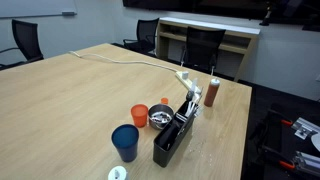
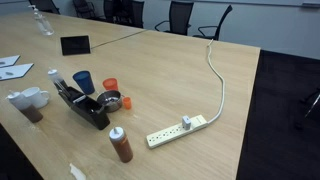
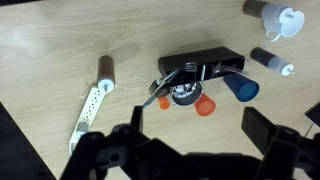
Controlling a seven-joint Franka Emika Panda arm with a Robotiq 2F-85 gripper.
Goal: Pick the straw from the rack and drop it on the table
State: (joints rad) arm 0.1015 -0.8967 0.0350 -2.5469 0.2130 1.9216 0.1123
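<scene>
The black rack [image 1: 168, 142] [image 2: 86, 108] [image 3: 200, 62] stands on the wood-grain table [image 1: 70, 100] [image 2: 200, 70] [image 3: 60, 40]. Thin light utensils [image 1: 188, 103] [image 2: 57, 80] stick out of one end of it; I cannot single out the straw among them. In the wrist view my gripper [image 3: 200, 125] is open and empty. It hangs high above the table, with the rack farther up in that view. The gripper shows at the top-right edge of exterior view 1, but not in exterior view 2.
Next to the rack are a blue cup [image 1: 125, 142] [image 2: 84, 81] [image 3: 240, 88], an orange cup [image 1: 139, 116] [image 3: 205, 104] and a metal bowl [image 1: 160, 118] [image 3: 183, 95]. A brown bottle [image 1: 213, 92] [image 2: 120, 145], a power strip [image 2: 180, 128] [image 3: 90, 105] and a white mug [image 2: 30, 98] are nearby.
</scene>
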